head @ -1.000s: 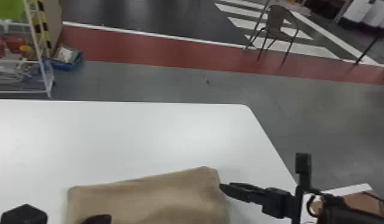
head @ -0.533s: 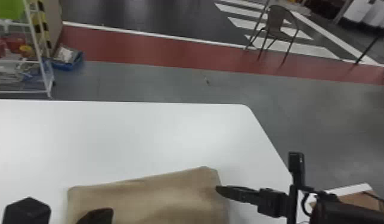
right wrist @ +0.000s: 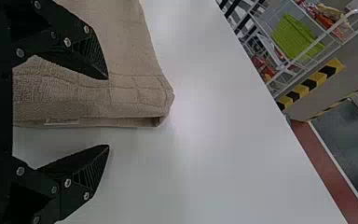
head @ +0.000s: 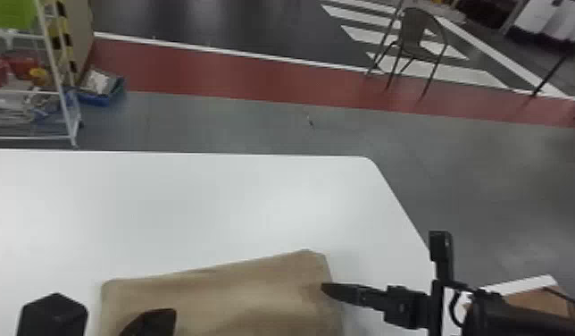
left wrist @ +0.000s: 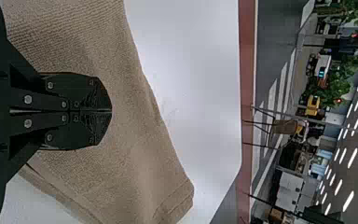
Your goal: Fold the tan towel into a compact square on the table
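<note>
A white rack point(head: 59, 89) stands upper left, beyond the white table point(head: 210, 196). At lower left, the left gripper point(head: 150, 322) is over the tan towel point(head: 255, 292), jaws together; the towel lies bottom centre. Lower right, the right gripper's point(head: 325, 288) jaws gape wide at its edge.

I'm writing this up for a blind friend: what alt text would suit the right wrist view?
The robot's right gripper is open at a tan towel folded on a white table, one black finger over the towel, the other over bare tabletop. Beyond stands a rack holding a green basket.
</note>
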Controlling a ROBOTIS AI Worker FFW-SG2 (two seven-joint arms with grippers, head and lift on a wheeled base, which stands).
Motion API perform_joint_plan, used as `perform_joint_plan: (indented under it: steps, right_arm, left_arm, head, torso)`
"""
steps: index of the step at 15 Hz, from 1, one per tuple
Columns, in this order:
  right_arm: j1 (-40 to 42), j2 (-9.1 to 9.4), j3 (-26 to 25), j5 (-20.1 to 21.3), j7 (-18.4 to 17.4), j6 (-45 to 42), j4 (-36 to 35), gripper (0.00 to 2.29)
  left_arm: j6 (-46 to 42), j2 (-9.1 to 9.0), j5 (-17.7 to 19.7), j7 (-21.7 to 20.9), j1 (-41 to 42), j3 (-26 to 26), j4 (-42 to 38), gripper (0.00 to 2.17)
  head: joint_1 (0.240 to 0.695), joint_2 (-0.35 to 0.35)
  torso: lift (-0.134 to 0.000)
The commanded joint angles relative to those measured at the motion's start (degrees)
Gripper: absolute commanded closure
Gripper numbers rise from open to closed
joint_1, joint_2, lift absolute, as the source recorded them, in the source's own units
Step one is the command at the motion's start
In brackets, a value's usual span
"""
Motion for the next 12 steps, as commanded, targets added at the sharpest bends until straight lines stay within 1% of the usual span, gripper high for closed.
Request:
perform_joint_plan:
  steps: [1,5,10,11,12]
  right_arm:
    - [-0.42,0.00,0.77,-0.07,0.01,1.07,0.49,0.43]
    - [-0.42,0.17,3.76,0.81,-0.08,2.48,0.49,0.44]
    - [-1.12,0.08,4.11,1.34,0.01,4.59,1.10,0.47]
    - [-1.12,0.08,4.11,1.34,0.01,4.59,1.10,0.50]
    - [-1.12,0.08,4.11,1.25,0.27,4.76,1.10,0.66]
  left_arm:
    - [-0.01,-0.01,-0.54,0.00,-0.02,-0.40,0.18,1.79]
    - [-0.01,0.16,-1.15,-0.09,0.33,-0.84,-0.08,1.79]
    - [-1.42,0.60,-1.50,-0.09,1.21,-1.11,-0.52,1.79]
    - [-1.42,0.60,-1.50,-0.09,1.30,-1.11,-0.52,1.79]
    - [-1.42,0.60,-1.68,-0.09,1.30,-1.11,-0.52,1.79]
  head:
    - [0.695,-0.350]
    - [0.695,-0.350]
    - [0.695,-0.350]
    - [0.695,-0.350]
    - [0.695,-0.350]
  torso:
    - [-0.123]
    - [-0.123]
    - [-0.123]
    - [-0.123]
    - [-0.123]
